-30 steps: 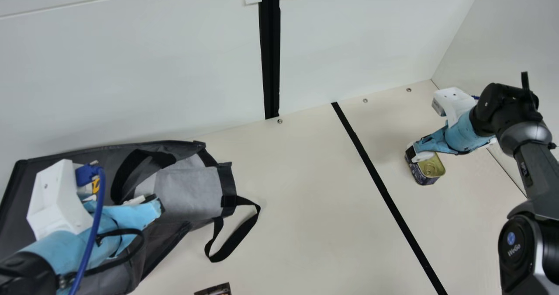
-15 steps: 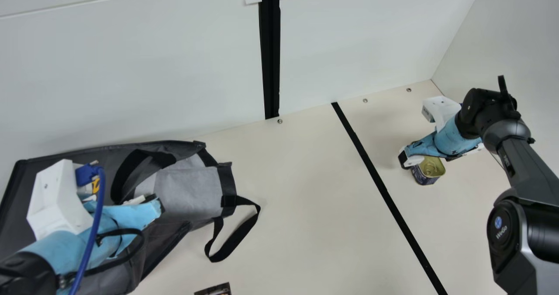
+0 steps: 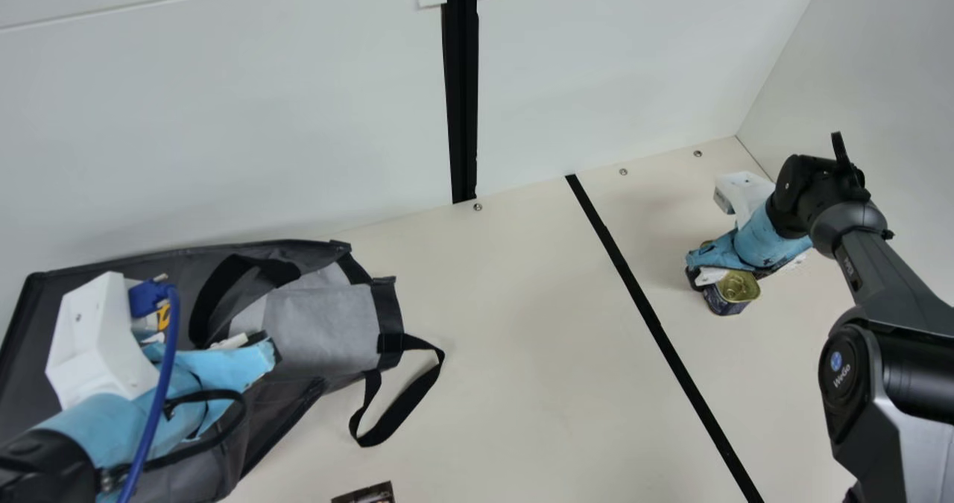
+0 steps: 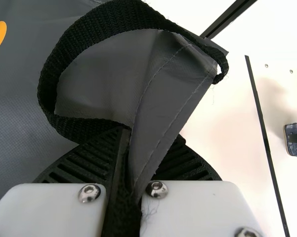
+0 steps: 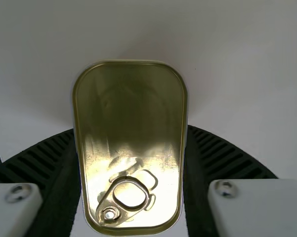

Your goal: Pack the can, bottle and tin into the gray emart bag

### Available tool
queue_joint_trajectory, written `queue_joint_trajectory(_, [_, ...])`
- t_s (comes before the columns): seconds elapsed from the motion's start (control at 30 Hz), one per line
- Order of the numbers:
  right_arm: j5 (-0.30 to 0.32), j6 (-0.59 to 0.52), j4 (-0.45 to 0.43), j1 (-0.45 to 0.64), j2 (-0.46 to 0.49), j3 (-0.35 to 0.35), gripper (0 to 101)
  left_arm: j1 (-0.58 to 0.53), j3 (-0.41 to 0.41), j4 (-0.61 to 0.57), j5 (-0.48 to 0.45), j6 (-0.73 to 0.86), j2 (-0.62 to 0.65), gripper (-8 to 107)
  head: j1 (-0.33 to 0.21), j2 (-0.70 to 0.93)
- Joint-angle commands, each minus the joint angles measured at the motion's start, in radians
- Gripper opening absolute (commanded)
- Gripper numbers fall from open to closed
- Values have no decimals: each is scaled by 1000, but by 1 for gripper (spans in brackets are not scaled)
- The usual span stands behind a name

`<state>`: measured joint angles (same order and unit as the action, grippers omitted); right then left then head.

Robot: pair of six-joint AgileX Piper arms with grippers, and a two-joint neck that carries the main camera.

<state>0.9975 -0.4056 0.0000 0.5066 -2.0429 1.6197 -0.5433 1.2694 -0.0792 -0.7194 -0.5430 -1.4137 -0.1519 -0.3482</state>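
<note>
At the right of the main view, my right gripper (image 3: 699, 270) is down around the upright tin (image 3: 736, 288). In the right wrist view its two fingers, with my right gripper (image 5: 132, 136) still closing, flank the long sides of the tin (image 5: 131, 113), whose gold lid and pull ring face up. The gray bag (image 3: 320, 324) lies on its side at the left. My left gripper (image 3: 264, 345) is at the bag's upper part; in the left wrist view my left gripper (image 4: 148, 140) is shut on the gray rim and black strap of the bag (image 4: 163, 108).
A dark printed object (image 3: 367, 494) is cut off at the main view's bottom edge. One black bag handle (image 3: 402, 406) lies on the table, right of the bag. A black line (image 3: 656, 328) crosses the table between bag and tin. White walls stand behind and at the right.
My right arm has moved down, bringing its gripper around the tin, with only a small shift lately. The tin, the bag and my left arm have stayed in place.
</note>
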Motion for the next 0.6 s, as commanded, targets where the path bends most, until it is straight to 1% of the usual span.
queue_joint_trajectory(0.0, [1,-3,6,-2,-4,5,24,0,0,0,0,0,0,10,-23,-1])
queue_joint_trajectory(0.1, [1,-10,16,-3,-7,14,4,0,0,0,0,0,0,10,-23,-1])
queue_joint_trajectory(0.13, [1,-13,19,-4,-7,17,0,0,0,0,0,0,0,10,-23,-1])
queue_joint_trajectory(0.57, [-7,-64,50,-16,20,24,0,0,0,0,0,0,0,10,-23,-1])
